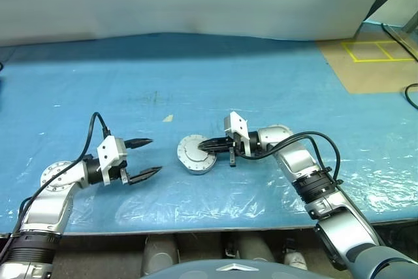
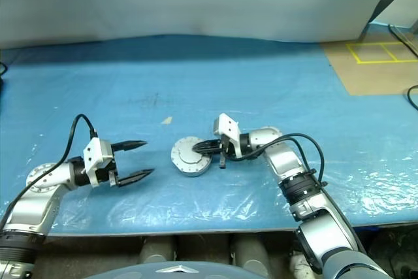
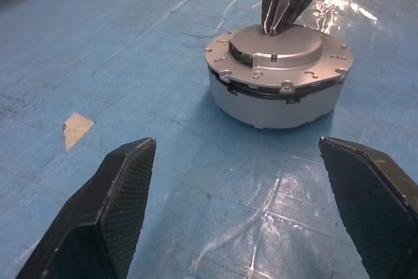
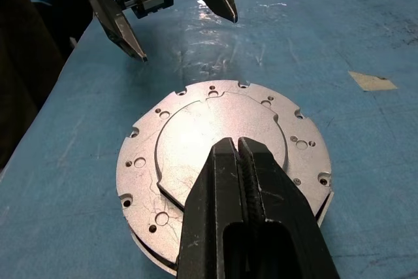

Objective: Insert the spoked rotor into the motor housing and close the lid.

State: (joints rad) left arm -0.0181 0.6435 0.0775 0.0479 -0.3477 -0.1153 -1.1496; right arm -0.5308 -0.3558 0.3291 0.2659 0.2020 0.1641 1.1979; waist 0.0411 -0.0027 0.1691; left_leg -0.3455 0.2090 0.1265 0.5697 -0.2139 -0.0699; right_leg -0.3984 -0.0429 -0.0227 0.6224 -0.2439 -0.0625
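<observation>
The motor housing [image 1: 189, 162] stands on the blue mat as a closed round grey case. The lid [image 4: 215, 122] lies flat on top of it, plain back up. The spoked rotor is hidden. My right gripper [image 1: 204, 145] is shut, and its fingertips [image 3: 277, 21] press down on the raised middle of the lid. Nothing is held between them. My left gripper [image 1: 155, 155] is open a short way to the left of the housing, pointing at it, with only mat between its fingers [image 3: 124, 187].
A clear plastic sheet covers the blue mat [image 1: 274, 83]. A small tan scrap [image 1: 168, 118] lies behind and left of the housing. The table's front edge [image 1: 196, 230] runs close below both arms. A brown patch of the table top with yellow tape [image 1: 379, 50] lies at the far right.
</observation>
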